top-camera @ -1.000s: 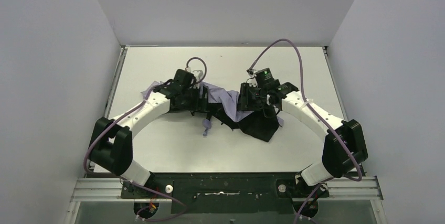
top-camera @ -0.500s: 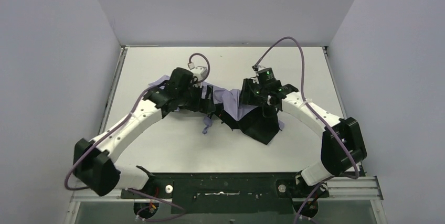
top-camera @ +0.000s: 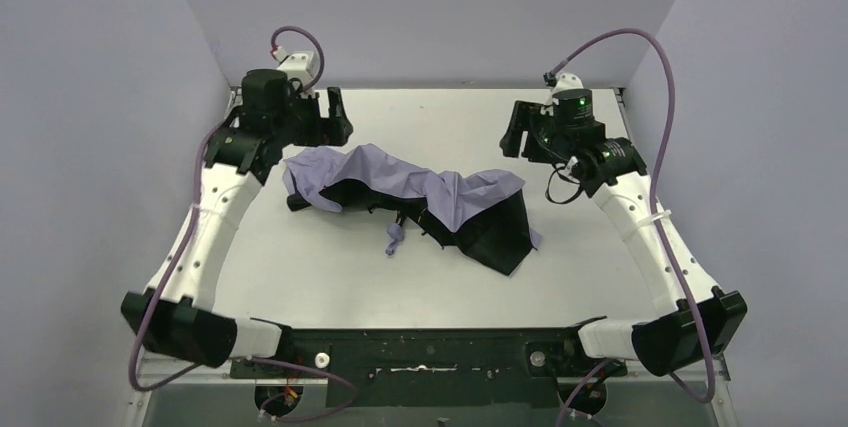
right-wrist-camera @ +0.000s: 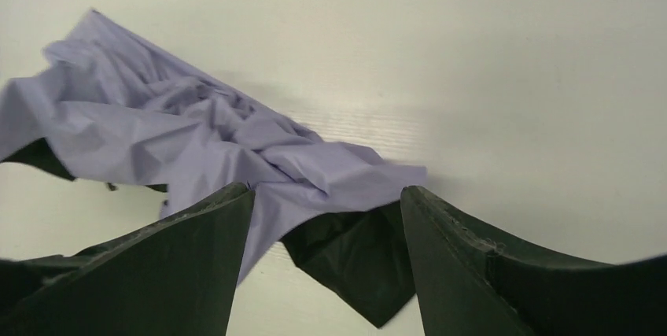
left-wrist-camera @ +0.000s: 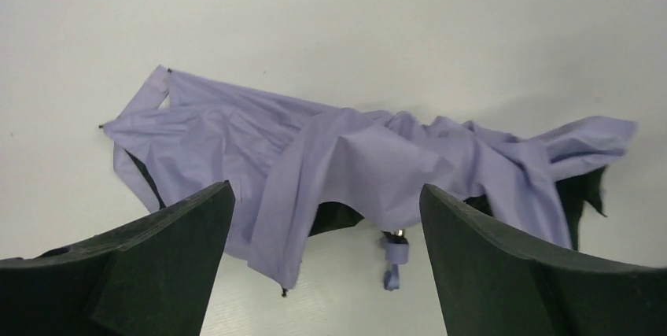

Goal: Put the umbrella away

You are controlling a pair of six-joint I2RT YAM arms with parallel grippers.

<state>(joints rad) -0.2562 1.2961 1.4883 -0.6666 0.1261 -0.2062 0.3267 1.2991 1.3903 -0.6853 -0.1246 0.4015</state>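
Left hand [top-camera: 332,117] and right hand [top-camera: 515,137] both hang released, gripping nothing, apart from the umbrella [top-camera: 400,185]. It sprawls crumpled on the surface [top-camera: 430,277] between them.

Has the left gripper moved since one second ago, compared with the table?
Yes. The left gripper has gone from above the umbrella toward the far left corner of the table, and it is open and empty.

A lab test cell: plain grey walls [top-camera: 100,97] boxing a white table [top-camera: 330,277], aluminium rail [top-camera: 690,355].
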